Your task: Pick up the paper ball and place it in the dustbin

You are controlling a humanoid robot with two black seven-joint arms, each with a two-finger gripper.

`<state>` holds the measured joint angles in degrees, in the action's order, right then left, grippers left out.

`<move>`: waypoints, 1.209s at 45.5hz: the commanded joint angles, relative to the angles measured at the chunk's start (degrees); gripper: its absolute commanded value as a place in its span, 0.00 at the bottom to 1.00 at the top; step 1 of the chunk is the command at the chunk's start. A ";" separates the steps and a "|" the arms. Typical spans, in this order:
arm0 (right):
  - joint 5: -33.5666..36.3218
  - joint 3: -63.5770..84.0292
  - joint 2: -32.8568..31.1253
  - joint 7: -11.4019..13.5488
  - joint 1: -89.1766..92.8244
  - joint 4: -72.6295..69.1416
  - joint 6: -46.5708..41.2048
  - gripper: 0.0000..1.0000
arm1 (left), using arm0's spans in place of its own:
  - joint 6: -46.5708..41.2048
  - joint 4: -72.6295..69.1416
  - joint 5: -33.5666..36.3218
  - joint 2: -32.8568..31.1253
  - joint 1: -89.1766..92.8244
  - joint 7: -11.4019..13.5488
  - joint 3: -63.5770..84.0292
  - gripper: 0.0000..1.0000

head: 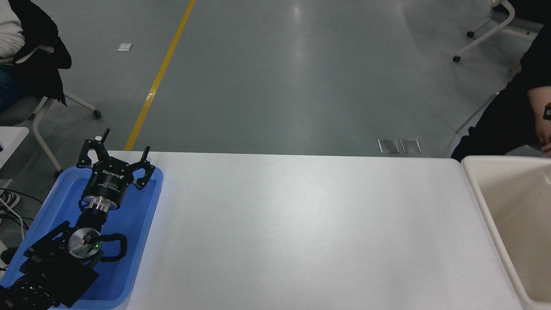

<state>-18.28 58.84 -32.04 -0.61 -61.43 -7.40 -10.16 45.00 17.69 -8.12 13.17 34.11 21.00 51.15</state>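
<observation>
The paper ball is out of view. The dustbin, a cream-beige tub with a thick rim, stands at the table's right end, and what shows of its inside is bare. A small black piece at the right edge is all I see of my right gripper, in front of a person's forearm and well above the dustbin's far rim. My left gripper is parked open over the blue tray at the lower left, holding nothing.
A person in black sits just beyond the dustbin at the far right. Another person with a wheeled chair is at the upper left. The white table spans between tray and dustbin.
</observation>
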 commanded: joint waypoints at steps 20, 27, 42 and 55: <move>0.70 -27.11 6.20 0.26 27.24 5.29 16.66 0.00 | 0.00 -0.02 -0.05 0.01 0.00 0.00 0.00 1.00; 0.70 -27.37 6.46 0.26 27.77 5.29 17.01 0.00 | 0.00 -0.02 -0.05 0.01 0.00 0.00 0.00 1.00; 2.46 -27.37 6.64 0.26 27.42 5.21 17.01 0.44 | 0.00 -0.02 -0.05 0.01 0.00 0.00 0.00 1.00; 2.46 -27.29 7.16 0.17 26.89 4.15 16.31 1.00 | 0.00 -0.02 -0.05 0.01 0.00 0.00 0.00 1.00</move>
<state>-16.05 31.72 -25.26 -0.41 -34.38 -2.52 6.74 45.00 17.67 -8.17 13.18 34.10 21.01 51.15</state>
